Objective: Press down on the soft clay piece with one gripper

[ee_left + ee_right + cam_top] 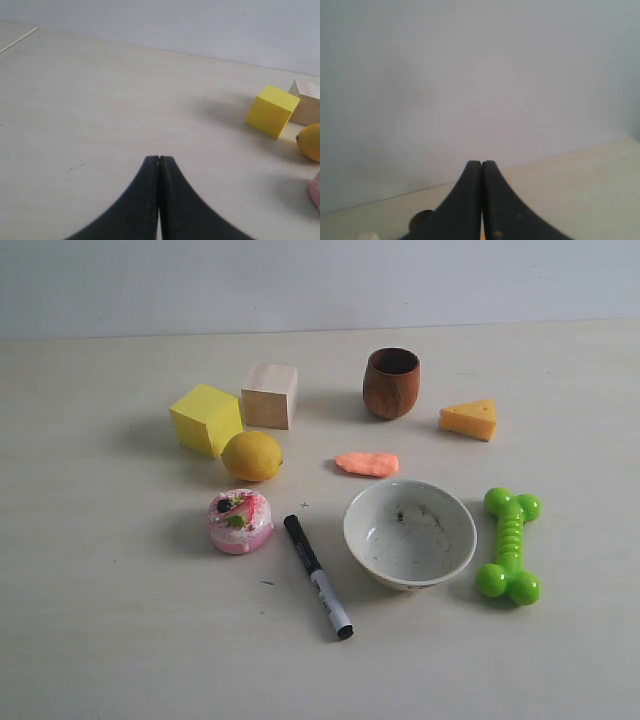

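Note:
The soft clay piece [367,463], a small flat salmon-orange lump, lies on the table between the wooden cup and the white bowl. Neither arm shows in the exterior view. In the left wrist view my left gripper [159,159] is shut, its dark fingers pressed together with nothing between them, above bare table. My right gripper [481,163] is also shut and empty, pointing toward the wall. The clay is out of view in both wrist views.
A wooden cup [391,382], cheese wedge [469,419], white bowl [410,532], green toy bone [509,545], black marker [317,575], pink cake toy [240,520], lemon [251,455], yellow cube [206,419] and wooden block [270,395] stand around the clay.

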